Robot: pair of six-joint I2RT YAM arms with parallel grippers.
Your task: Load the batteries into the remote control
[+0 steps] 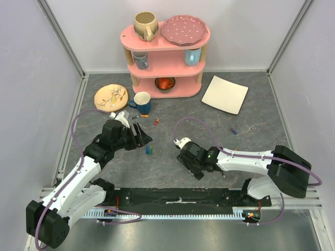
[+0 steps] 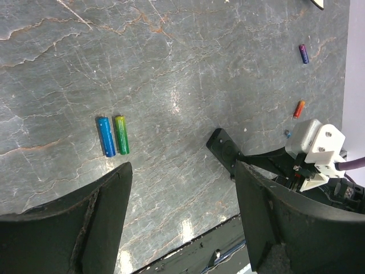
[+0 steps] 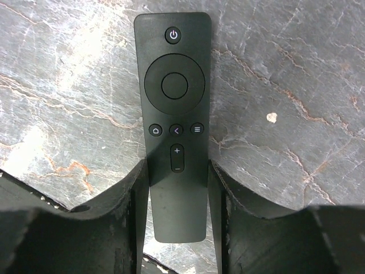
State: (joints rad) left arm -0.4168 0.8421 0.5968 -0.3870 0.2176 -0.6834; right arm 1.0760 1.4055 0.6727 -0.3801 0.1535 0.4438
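My right gripper clamps slim matte black remote, pads on both long edges, buttons up on veined grey stone table. I see left gripper wide, empty, above two small cylindrical batteries.

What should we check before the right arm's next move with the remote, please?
1. Remote control centred in the right gripper: ok.
2. Grip firm on its sides: ok.
3. Battery side facing up: not ok, the buttons face up.
4. Left gripper open: ok.
5. Blue battery and green battery lying free, side by side on the table: ok.
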